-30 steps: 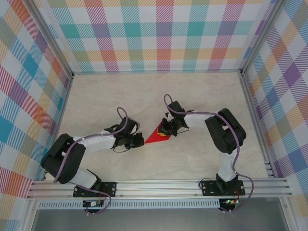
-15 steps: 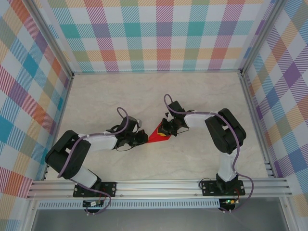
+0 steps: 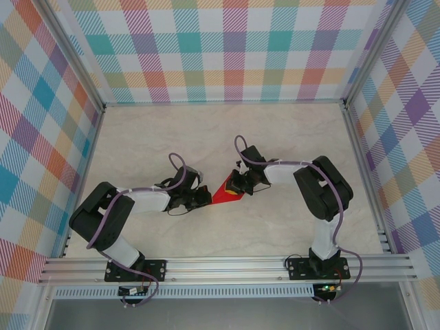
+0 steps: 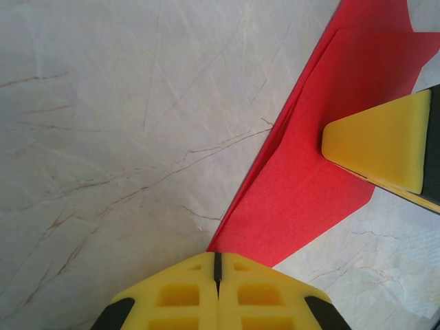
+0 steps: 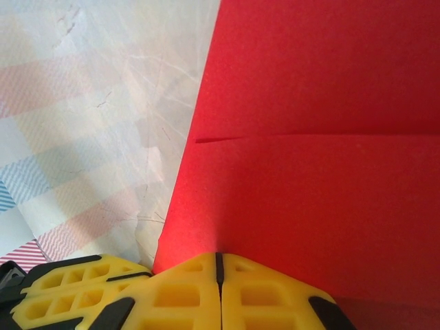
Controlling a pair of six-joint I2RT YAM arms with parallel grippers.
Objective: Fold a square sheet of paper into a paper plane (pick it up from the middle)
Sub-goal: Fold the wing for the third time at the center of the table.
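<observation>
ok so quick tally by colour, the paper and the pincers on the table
red: 1, the thin red creased paper sheet
yellow: 2, the left pincer and the right pincer, both with yellow foam fingers
total: 3

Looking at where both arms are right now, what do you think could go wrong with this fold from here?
1. The shut left fingers sit right at the corner of the folded red paper; a push could slip off or lift the flap.
2. The shut right fingers rest on the same thin paper, so sideways drag may wrinkle or shift it.
3. The two sets of fingers are close together, so they might bump.
</observation>
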